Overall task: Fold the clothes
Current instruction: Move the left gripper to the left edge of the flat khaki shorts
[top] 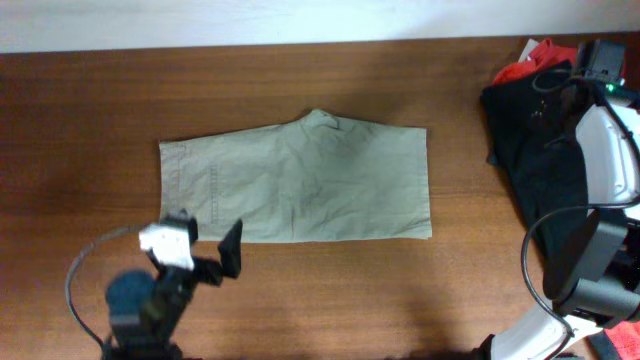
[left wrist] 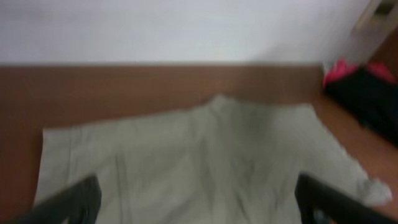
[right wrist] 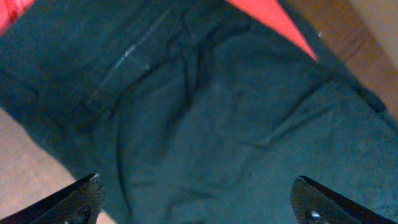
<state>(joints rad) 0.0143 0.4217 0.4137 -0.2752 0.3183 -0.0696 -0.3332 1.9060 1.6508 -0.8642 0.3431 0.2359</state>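
L pincer (top: 210,228) is spread wide w/ nothing in it, hovering just off the near long edge of the khaki shorts (top: 300,180), toward their L end. The shorts lie flat mid-table (top: 80,120), long side running across, w/ a small bump on the far edge. My read: I'm lined up here bc that near edge is what I'd pinch to bring the cloth over itself, fingers apart so the hem can slip btwn them. Whether the shorts are already doubled once, I can't say from above. They look like one flat slab.

R pincer (right wrist: 199,202) is also spread and empty, fingers (right wrist: 81,199) framing the dark garment (right wrist: 205,124) from above. No contact as far as I can tell. It sits over the pile at the R end of the table, well apart from the shorts. Prob that's to be out of L's way and over the next piece, but that's a guess.

Hard bits:
- L wrist cam is smeared w/ blur. I get the shorts' outline & my two finger tips at the bottom corners, but no seams or edge detail.
- Overhead, the R pincer itself is hidden under my own arm & cables.
- The dark garment runs off frame, so I can't tell if it's one item or several.
- The red cloth (top: 530,62) peeks out at the far side of the pile, mostly covered.
- R wrist cam shows a pocket seam on the dark fabric and red cloth along the top of the frame.
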